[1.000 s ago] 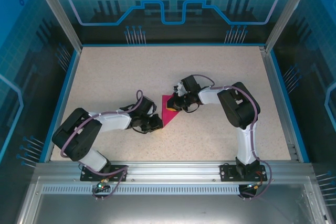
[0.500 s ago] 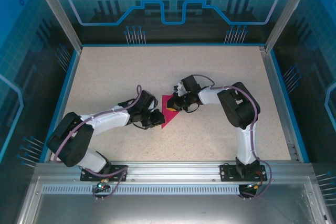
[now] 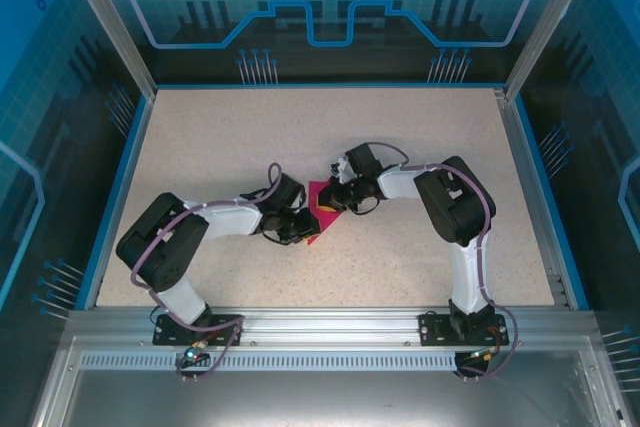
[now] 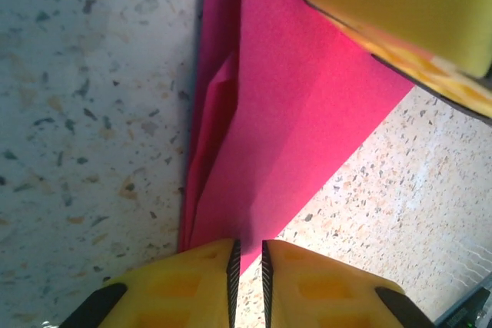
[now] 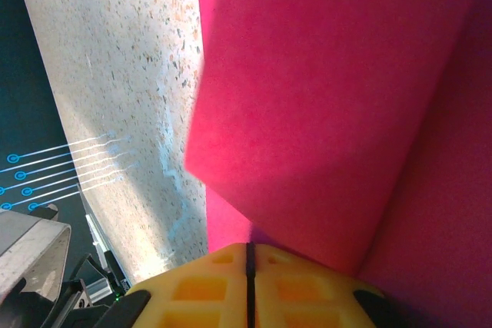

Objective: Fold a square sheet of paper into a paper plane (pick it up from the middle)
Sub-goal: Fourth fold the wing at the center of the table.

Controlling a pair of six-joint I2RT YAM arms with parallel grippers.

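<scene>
The sheet of paper (image 3: pixel 319 205) is magenta-pink and lies partly folded into a narrow pointed shape at the middle of the table. In the left wrist view its layered flaps (image 4: pixel 292 113) run down to a point that ends under my left gripper (image 4: pixel 247 255). That gripper's jaws stand a narrow slit apart over the tip, with the table showing through the gap. My right gripper (image 5: pixel 248 251) is shut at the paper's far end, where a raised flap (image 5: pixel 330 97) rises from its closed jaws. One of its yellow fingers (image 4: pixel 400 5) rests over the paper's top.
The speckled beige table (image 3: pixel 220 147) has a raised blue rim (image 3: pixel 118 187) on its sides and a metal rail (image 3: pixel 330 319) along the near edge. Both arms meet at the centre, left gripper (image 3: pixel 303 228) close to right gripper (image 3: pixel 338 197).
My left arm has swung its gripper up and to the right, onto the paper's lower tip. The right arm and the paper's top have stayed put.
</scene>
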